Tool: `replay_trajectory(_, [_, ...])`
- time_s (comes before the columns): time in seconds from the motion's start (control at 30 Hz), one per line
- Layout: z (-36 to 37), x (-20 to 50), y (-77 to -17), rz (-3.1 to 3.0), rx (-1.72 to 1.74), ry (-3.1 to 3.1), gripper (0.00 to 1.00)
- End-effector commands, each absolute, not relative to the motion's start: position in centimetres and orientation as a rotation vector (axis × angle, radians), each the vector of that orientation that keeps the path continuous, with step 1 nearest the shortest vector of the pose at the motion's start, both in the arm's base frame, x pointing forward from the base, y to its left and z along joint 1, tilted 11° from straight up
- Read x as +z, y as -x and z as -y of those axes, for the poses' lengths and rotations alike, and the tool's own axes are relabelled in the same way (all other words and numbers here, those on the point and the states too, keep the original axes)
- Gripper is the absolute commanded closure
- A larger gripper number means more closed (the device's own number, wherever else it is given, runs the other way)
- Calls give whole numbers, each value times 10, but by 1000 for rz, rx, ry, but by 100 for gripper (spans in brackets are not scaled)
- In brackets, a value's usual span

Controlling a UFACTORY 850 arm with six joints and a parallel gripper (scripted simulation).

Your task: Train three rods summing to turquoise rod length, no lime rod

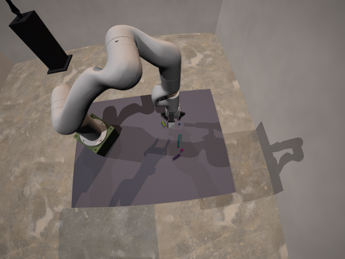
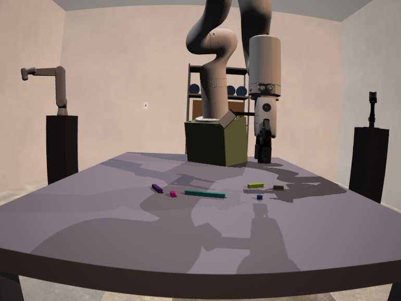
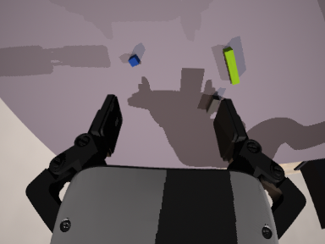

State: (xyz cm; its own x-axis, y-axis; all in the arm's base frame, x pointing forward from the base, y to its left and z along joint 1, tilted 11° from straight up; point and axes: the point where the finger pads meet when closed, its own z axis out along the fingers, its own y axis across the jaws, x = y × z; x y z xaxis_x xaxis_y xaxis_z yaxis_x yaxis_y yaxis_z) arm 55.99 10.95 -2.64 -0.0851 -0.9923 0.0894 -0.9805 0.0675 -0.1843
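Spreading wide across the room: the purple-grey table (image 2: 97, 233), carrying every rod flat on its top. Rising from the green base block (image 2: 215, 142) at the far edge: the grey arm (image 2: 263, 61), bending over and pointing straight down. Hanging above the table, near the far side: the gripper (image 3: 169, 120), fingers spread fully apart, gripping nothing, well clear of every rod.

Lying near the middle of the table, alone: the turquoise rod (image 2: 204, 193), longest of the lot. Sitting beyond its left end in the exterior view: the purple rod (image 2: 157, 188), angled away and apart from the magenta rod (image 2: 173, 193), which is resting just beside the turquoise rod's end without touching. Lying to the right, closer to the gripper: the lime rod (image 2: 255, 185), with the grey rod (image 2: 278, 187) just beyond it, partly in shadow. Sitting in front of those two: the blue rod (image 2: 259, 196), a tiny cube, touching nothing.

No rods lying end to end yet.
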Motion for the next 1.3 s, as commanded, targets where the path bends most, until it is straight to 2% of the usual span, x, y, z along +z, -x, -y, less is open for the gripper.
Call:
replay_trajectory(0.0, [-114,-36,-549,-2199,-305,2146,0])
replay_trajectory(0.27, [-119,-49,-533,-2134,-286,2244,0])
replay_trajectory(1.27, [-119,-49,-533,-2134,-285,2245,0])
